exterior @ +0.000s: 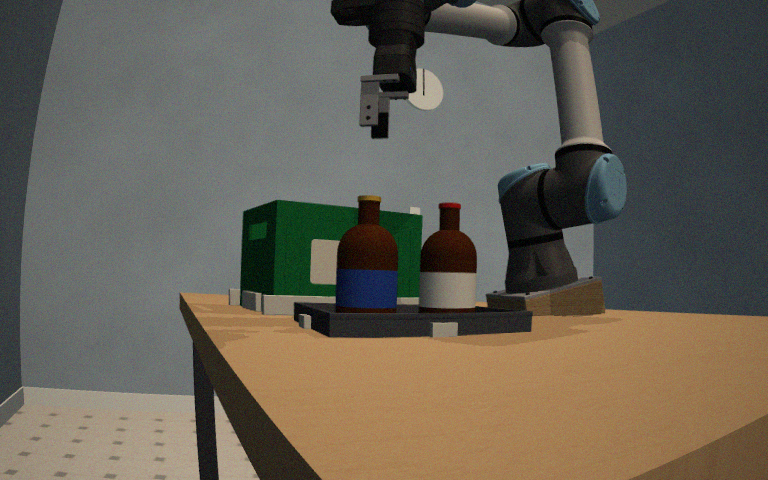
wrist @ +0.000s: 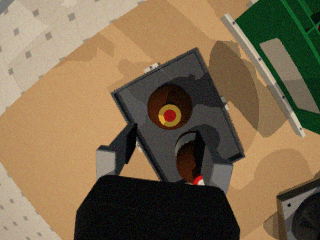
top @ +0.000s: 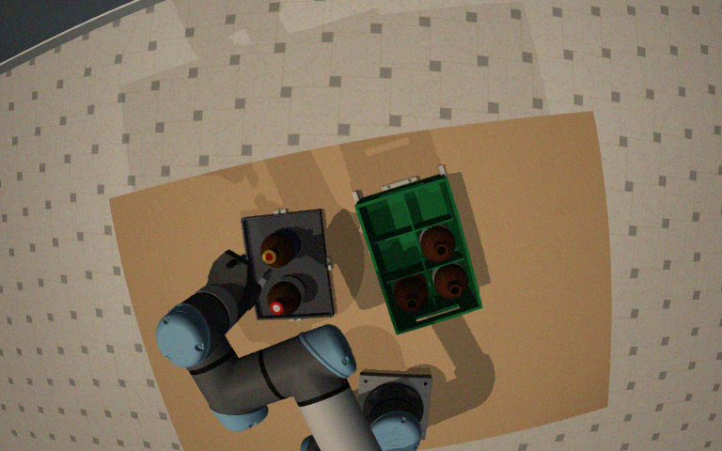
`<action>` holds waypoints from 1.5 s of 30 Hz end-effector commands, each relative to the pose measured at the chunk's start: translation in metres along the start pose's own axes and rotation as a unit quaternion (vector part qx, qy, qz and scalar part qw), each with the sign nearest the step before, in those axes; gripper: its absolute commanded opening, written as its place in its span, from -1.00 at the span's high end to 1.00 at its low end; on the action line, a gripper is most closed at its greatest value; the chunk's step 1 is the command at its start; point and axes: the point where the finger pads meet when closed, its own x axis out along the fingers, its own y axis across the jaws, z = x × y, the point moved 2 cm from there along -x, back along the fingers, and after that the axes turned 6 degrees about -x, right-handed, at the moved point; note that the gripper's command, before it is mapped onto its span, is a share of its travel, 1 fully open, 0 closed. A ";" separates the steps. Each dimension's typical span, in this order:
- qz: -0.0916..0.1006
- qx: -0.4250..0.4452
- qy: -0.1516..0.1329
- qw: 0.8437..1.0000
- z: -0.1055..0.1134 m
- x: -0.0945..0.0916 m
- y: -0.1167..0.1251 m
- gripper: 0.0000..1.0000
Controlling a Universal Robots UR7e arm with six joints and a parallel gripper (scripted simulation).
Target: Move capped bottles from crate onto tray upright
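Two capped brown bottles stand upright on the dark grey tray (exterior: 413, 321). One has a yellow cap and a blue label (exterior: 367, 255); the other has a red cap and a white label (exterior: 448, 259). From above they show as the yellow-capped bottle (top: 276, 248) and the red-capped bottle (top: 282, 297) on the tray (top: 288, 265). The green crate (top: 417, 250) holds three open brown bottles (top: 437, 241) (top: 450, 281) (top: 410, 292). My gripper (exterior: 376, 116) is open and empty, high above the yellow-capped bottle. In the wrist view the fingers frame the tray with both caps below.
The robot base (top: 394, 404) stands at the near table edge, below the crate. The arm's wrist (top: 183, 334) hangs over the table left of the tray. The crate's three other cells are empty. The table's left edge (exterior: 226, 362) lies close to the tray.
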 end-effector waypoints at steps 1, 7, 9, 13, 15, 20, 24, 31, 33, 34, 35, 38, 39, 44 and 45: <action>0.000 0.000 0.000 1.000 0.000 -0.010 0.000 -1.00; 0.000 0.000 0.000 1.000 0.000 -0.024 0.000 -1.00; 0.000 0.000 0.000 1.000 0.000 -0.026 0.000 -1.00; 0.000 0.000 0.000 1.000 0.000 -0.023 0.000 -1.00; 0.000 0.000 0.000 1.000 0.000 -0.023 0.000 -1.00; 0.000 0.000 0.000 1.000 0.000 -0.023 0.000 -1.00; 0.000 0.000 0.000 1.000 0.000 -0.023 0.000 -1.00; 0.000 0.000 0.000 1.000 0.000 -0.023 0.000 -1.00; 0.000 0.000 0.000 1.000 0.000 -0.023 0.000 -1.00; 0.000 0.000 0.000 1.000 0.000 -0.023 0.000 -1.00; 0.000 0.000 0.000 1.000 0.000 -0.023 0.000 -1.00; 0.000 0.000 0.000 1.000 0.000 -0.023 0.000 -1.00; 0.000 0.000 0.000 1.000 0.000 -0.023 0.000 -1.00; 0.000 0.000 0.000 1.000 0.000 -0.023 0.000 -1.00; 0.000 0.000 0.000 1.000 0.000 -0.023 0.000 -1.00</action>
